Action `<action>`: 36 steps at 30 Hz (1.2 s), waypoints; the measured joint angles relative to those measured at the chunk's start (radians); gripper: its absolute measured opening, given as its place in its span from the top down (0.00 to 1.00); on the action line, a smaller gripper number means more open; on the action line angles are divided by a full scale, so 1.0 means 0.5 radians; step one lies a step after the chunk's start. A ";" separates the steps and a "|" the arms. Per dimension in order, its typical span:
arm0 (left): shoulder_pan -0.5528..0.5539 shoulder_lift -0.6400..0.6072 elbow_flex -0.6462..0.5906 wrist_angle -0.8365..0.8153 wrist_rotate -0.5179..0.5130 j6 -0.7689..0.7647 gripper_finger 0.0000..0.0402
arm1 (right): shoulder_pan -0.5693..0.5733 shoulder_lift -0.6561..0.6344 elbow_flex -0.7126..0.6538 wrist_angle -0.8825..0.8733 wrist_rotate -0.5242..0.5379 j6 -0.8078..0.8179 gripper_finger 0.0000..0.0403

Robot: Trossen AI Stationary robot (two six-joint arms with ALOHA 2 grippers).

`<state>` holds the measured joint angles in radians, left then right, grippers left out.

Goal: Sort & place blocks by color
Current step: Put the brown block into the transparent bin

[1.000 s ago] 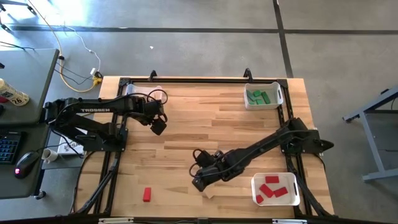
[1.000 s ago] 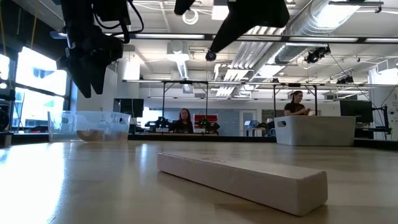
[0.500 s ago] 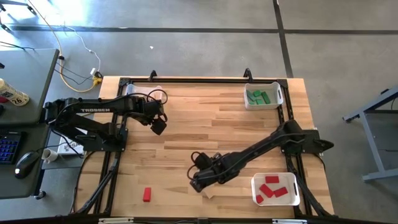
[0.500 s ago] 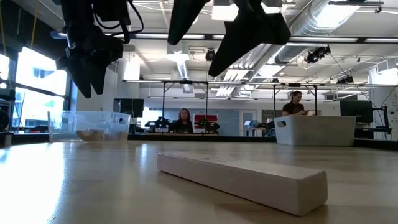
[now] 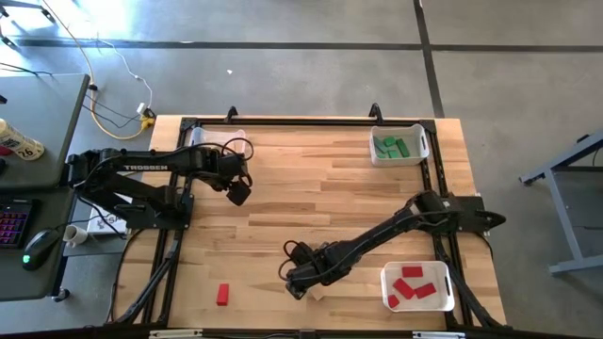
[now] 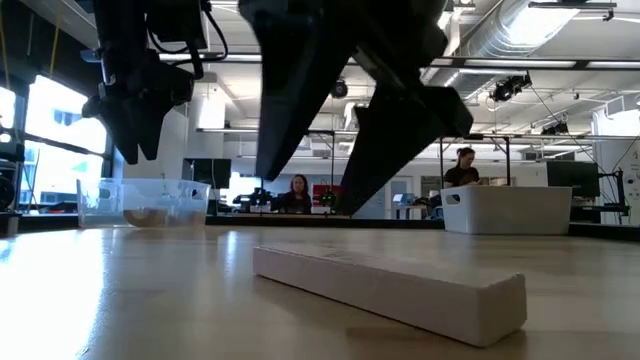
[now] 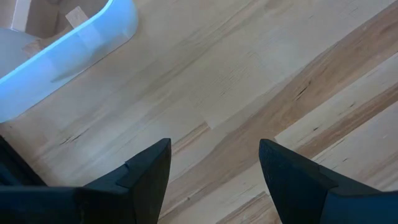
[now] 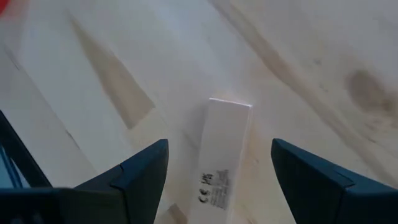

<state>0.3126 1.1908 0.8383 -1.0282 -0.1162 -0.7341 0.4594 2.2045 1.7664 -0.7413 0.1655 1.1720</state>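
Right wrist view: right hand (image 8: 214,177) spread wide over tan bar block (image 8: 219,158), not touching; left hand (image 7: 211,171) spread, empty.

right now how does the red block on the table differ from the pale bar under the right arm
The red block is painted red; the pale bar has small printed markings. The red block lies alone near the table's front edge, with no arm by it; the pale bar lies below the open fingers of the right gripper. Both lie flat on the table, outside any bin.
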 joint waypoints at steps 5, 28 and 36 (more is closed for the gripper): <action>0.000 0.000 0.000 0.000 0.000 0.002 0.43 | 0.028 0.065 0.000 0.059 -0.009 0.059 0.33; 0.000 0.000 0.000 0.001 0.000 0.008 0.43 | 0.041 0.205 0.013 -0.277 0.162 0.091 0.37; 0.000 0.000 0.000 0.001 0.000 0.008 0.43 | -0.014 0.197 0.008 -0.373 0.087 0.063 0.48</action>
<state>0.3126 1.1908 0.8383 -1.0279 -0.1162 -0.7300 0.4524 2.3028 1.7706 -0.9280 0.2091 1.2033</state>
